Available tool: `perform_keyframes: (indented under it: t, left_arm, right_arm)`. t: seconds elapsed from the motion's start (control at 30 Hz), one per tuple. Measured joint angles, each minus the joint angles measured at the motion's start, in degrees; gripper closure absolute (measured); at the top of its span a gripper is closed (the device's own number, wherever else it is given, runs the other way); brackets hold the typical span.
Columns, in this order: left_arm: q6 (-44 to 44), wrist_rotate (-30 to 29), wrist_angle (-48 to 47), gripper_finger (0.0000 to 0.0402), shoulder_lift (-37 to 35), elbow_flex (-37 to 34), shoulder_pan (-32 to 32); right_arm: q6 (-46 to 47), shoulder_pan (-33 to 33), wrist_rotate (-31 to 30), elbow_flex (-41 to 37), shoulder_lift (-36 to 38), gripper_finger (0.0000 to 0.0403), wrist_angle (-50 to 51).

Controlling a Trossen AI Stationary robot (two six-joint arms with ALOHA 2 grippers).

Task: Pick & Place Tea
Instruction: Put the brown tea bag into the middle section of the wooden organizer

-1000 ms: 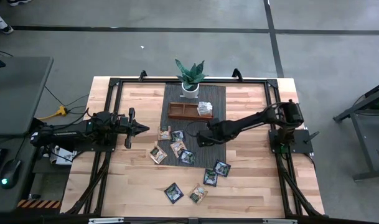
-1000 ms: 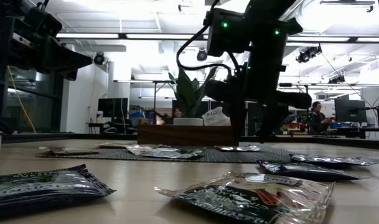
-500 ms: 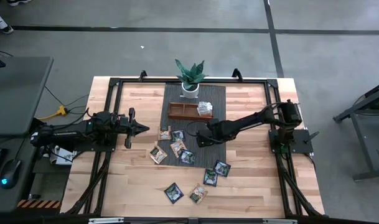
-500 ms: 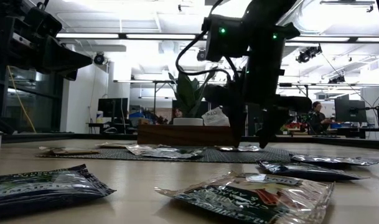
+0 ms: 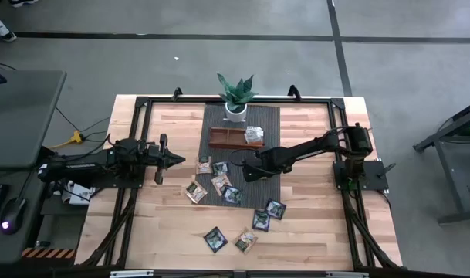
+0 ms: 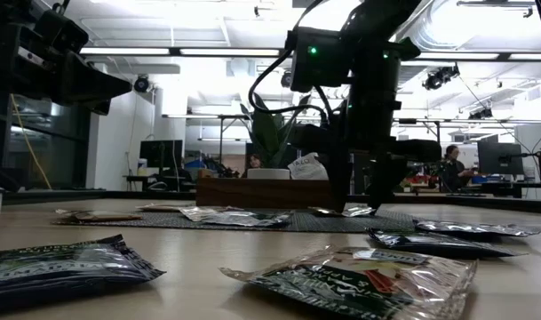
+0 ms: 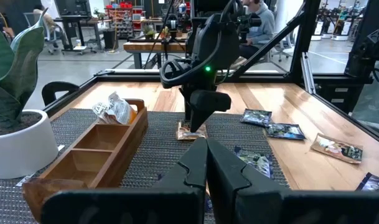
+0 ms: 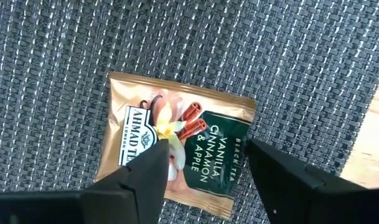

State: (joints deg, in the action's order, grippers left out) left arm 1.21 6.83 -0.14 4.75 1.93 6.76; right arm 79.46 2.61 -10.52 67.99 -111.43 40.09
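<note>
A tan tea sachet (image 8: 177, 124) lies flat on the dark woven mat (image 8: 289, 56). My right gripper (image 8: 208, 152) points down over it, open. One fingertip stands over the sachet's middle and the other just past its edge. The left wrist view shows this sachet (image 7: 190, 132) under the right gripper (image 7: 198, 118). Several more sachets (image 5: 220, 181) lie flat on the mat and the wood. A few sachets (image 5: 254, 135) sit in an end compartment of the brown tray (image 5: 227, 139). My left gripper (image 5: 180, 160) is shut and level at the table's left, with nothing in it. My right gripper comes at the tan sachet from above, fingers pointing down with their tips (image 6: 344, 209) at mat level. One fingertip (image 8: 153, 155) overlaps the printed face; the other (image 8: 259, 152) is beside the sachet's edge. Whether they touch it I cannot tell. The sachet lies flat.
A potted plant (image 5: 235, 93) stands at the mat's far end, just behind the tray. Loose sachets (image 5: 261, 219) lie on the bare wood toward the near edge. A black frame (image 5: 142, 104) runs round the table top.
My right gripper has tipped a little steeper and its fingertips have sunk to the tan sachet on the mat. The sachet has not moved.
</note>
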Motion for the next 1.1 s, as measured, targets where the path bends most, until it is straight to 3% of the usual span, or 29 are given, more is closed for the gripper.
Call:
perform_keyframes:
  t: [0.9, 1.1]
  left_arm:
    - [0.0, 0.0, 0.0, 0.0401, 0.0, 0.0, 0.0]
    - [0.0, 0.0, 0.0, 0.0401, 0.0, 0.0, 0.0]
  right_arm:
    - [-2.6, 0.4, -4.7, -0.4, 1.1, 0.0391, -1.0]
    - [-3.5, 1.8, -8.1, -0.5, 3.7, 0.0399, -1.6]
